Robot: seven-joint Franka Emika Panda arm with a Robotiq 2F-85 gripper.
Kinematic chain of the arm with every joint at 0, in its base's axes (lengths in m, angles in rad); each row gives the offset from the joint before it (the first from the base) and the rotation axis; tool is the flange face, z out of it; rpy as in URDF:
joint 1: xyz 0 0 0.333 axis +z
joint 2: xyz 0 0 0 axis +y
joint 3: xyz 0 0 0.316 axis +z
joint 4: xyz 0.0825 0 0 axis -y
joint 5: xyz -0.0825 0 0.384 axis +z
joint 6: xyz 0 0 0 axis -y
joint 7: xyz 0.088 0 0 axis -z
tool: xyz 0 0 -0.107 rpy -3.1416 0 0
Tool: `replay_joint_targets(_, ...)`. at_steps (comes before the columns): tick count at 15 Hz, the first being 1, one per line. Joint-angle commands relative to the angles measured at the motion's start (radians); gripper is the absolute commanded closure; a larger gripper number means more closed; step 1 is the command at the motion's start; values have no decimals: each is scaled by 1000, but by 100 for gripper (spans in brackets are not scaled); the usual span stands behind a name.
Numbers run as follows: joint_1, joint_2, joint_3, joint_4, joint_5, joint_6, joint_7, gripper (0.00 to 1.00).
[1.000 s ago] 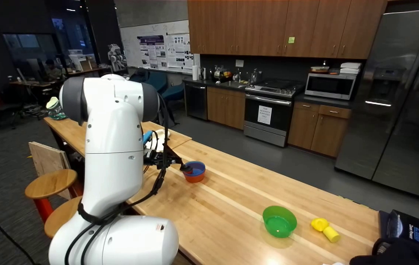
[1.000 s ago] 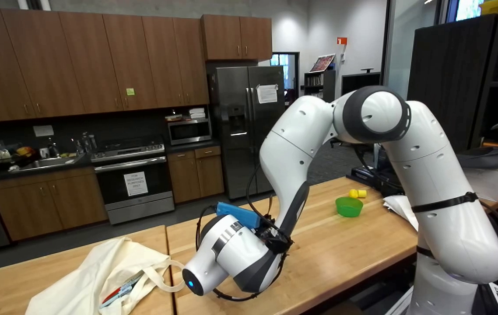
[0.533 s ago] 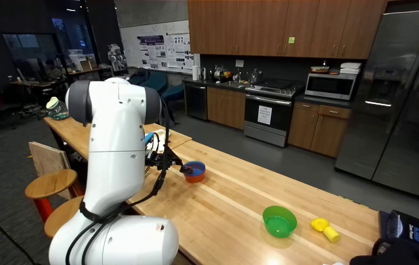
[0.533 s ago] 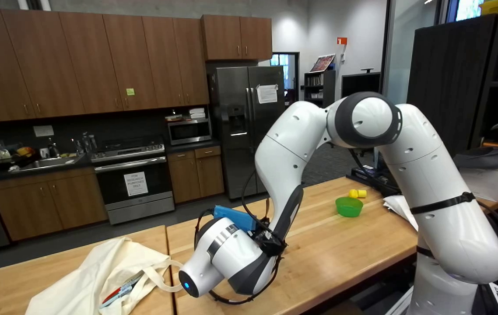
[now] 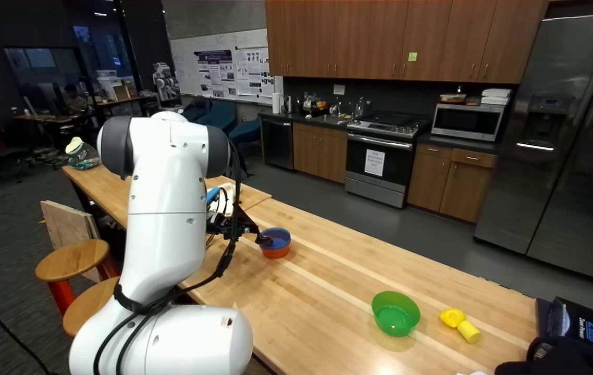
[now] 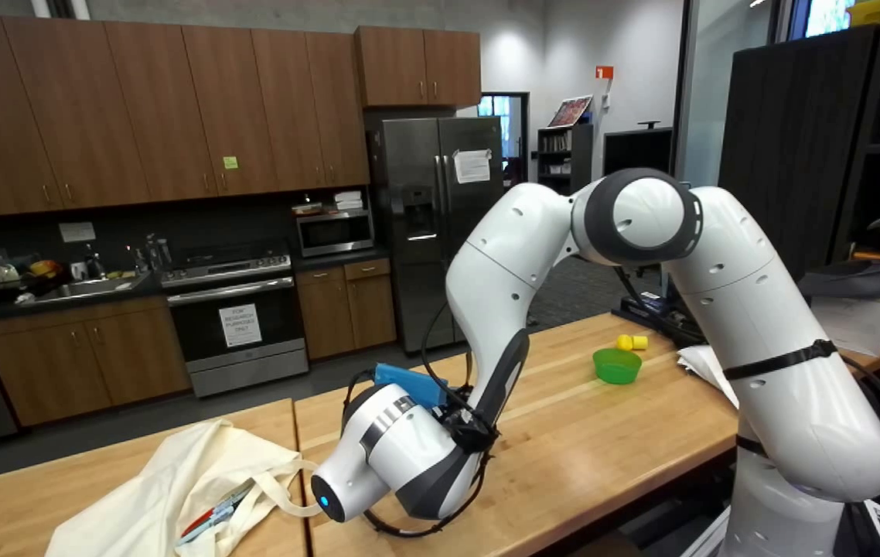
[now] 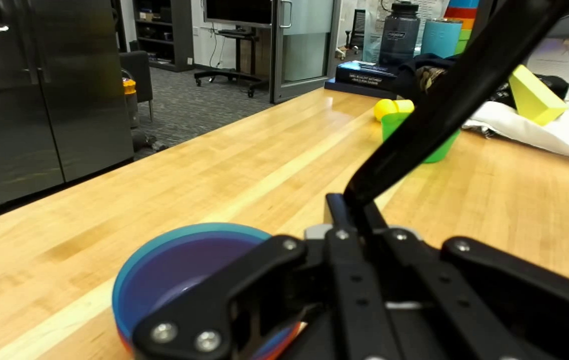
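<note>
My gripper (image 7: pixel 357 215) is shut on a long black utensil (image 7: pixel 444 95), which slants up and back past the camera to the upper right; what kind it is cannot be told. In an exterior view the gripper (image 5: pixel 264 239) sits low over the table, right beside a blue bowl (image 5: pixel 282 231) nested in a red-orange bowl (image 5: pixel 275 253). In the wrist view the blue bowl (image 7: pixel 209 228) lies just left of the fingers, partly hidden by them; contact cannot be told. In an exterior view the arm hides the gripper and these bowls (image 6: pixel 409 449).
A green bowl (image 5: pixel 395 299) and yellow objects (image 5: pixel 467 330) stand farther along the wooden table (image 5: pixel 328 271). A cream cloth bag (image 6: pixel 169 480) lies on the adjoining table. A dark box (image 5: pixel 588 328) is at the table's end. Stools (image 5: pixel 71 260) stand beside it.
The arm's elbow has sunk, and in an exterior view the hand has shifted slightly left. The gripper tips stay beside the blue bowl. The bowls have not visibly moved.
</note>
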Motion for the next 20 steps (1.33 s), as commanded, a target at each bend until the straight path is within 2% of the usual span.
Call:
replay_joint_targets(1, 4, 21, -10, 32, 3, -13, -28, 98)
replay_joint_targets(20, -7, 62, -35, 90, 5, -11, -59, 98)
